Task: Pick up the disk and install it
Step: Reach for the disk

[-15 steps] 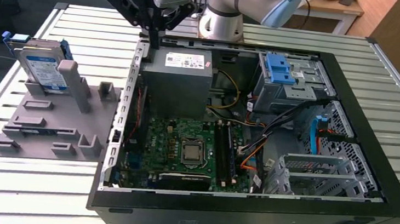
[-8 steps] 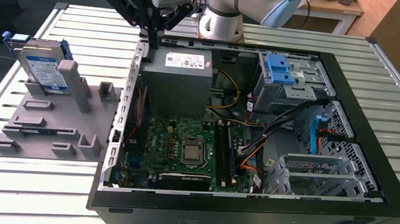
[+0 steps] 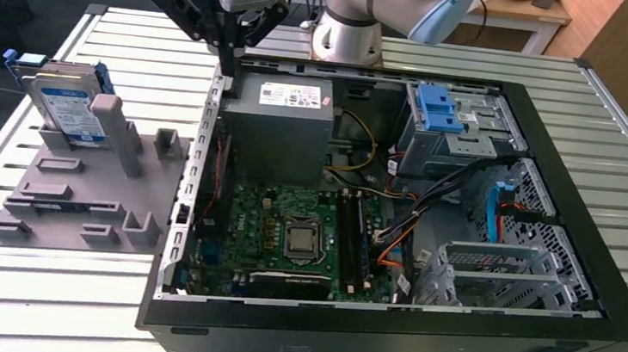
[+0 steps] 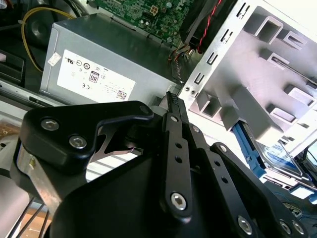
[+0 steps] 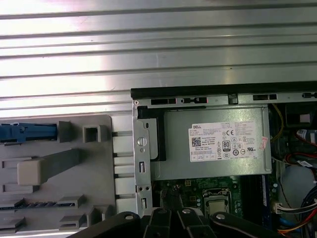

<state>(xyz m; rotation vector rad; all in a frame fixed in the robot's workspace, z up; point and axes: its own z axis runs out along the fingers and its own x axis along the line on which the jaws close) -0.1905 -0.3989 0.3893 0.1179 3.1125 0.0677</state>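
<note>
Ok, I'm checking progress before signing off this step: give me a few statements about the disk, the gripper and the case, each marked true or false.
1. The disk stands upright in the grey fixture plate, outside the computer case. True.
2. The gripper is clamped on the disk. False: it holds nothing and hangs shut at the case's corner, by the power supply.
3. The case is open, with the motherboard exposed. True.
4. The power supply lies on the fixture plate. False: it sits inside the case.
</note>
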